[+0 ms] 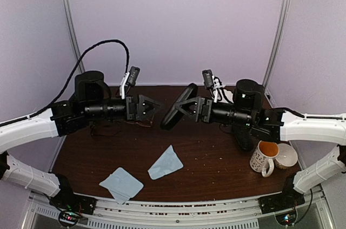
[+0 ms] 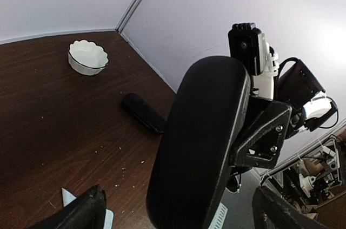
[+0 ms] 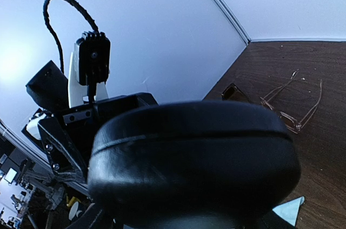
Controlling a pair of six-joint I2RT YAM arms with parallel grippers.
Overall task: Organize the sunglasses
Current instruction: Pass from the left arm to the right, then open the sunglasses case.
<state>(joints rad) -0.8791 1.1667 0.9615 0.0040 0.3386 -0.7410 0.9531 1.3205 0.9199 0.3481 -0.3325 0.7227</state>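
Observation:
A closed black glasses case (image 1: 178, 108) hangs tilted above the middle of the table, and my right gripper (image 1: 190, 108) is shut on it. It fills the right wrist view as the case (image 3: 194, 158). My left gripper (image 1: 155, 109) faces it from the left and is open, with its fingers (image 2: 81, 213) spread wide on either side of the case (image 2: 200, 142); I cannot tell whether they touch it. Both sunglasses lie on the table at the back left: the copper-framed pair (image 3: 292, 111) and the dark-framed pair (image 3: 233, 92) beside it.
Two light-blue cloths (image 1: 165, 162) (image 1: 121, 184) lie near the front edge. A mug (image 1: 263, 157) and a white bowl (image 1: 286, 156) stand at the right. A second black case (image 2: 143, 112) lies under the right arm. Walls close off the back and sides.

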